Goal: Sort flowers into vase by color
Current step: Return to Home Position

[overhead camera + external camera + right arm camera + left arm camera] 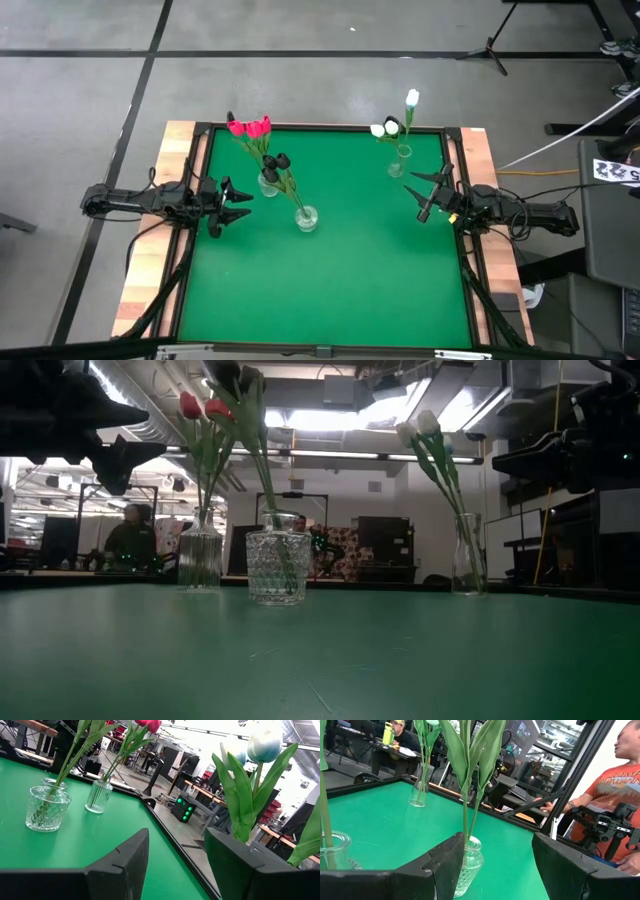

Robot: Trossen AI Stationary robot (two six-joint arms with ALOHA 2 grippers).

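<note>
The only writing is the print across the orange shirt (615,785) of a person beyond the table, seen in the left wrist view, and the dark marks on a white tag (615,170) off to the right. Neither can be read. The left gripper (250,203) hangs over the left edge of the green mat (330,290), its fingers spread wide and gripping nothing. The right gripper (417,197) hangs over the right edge, likewise spread and unloaded. All the flowers stand in glass on the far half of the mat. The pink-red tulips (250,127) are in a ribbed vase (268,185) just ahead of the left gripper, and the black tulips (276,161) are in a patterned vase (306,218) near it toward the middle (the two vases stand close but apart). The white tulips (391,128) are in a slim vase (398,166) by the far right corner, near the right gripper. In the left wrist view the patterned vase sits in line between that arm's fingers. Open green runs between the two grippers and down to the near edge. A dark rail and a wooden border (150,270) frame the mat. A tripod (490,45) and white cables (560,145) lie on the floor beyond.
</note>
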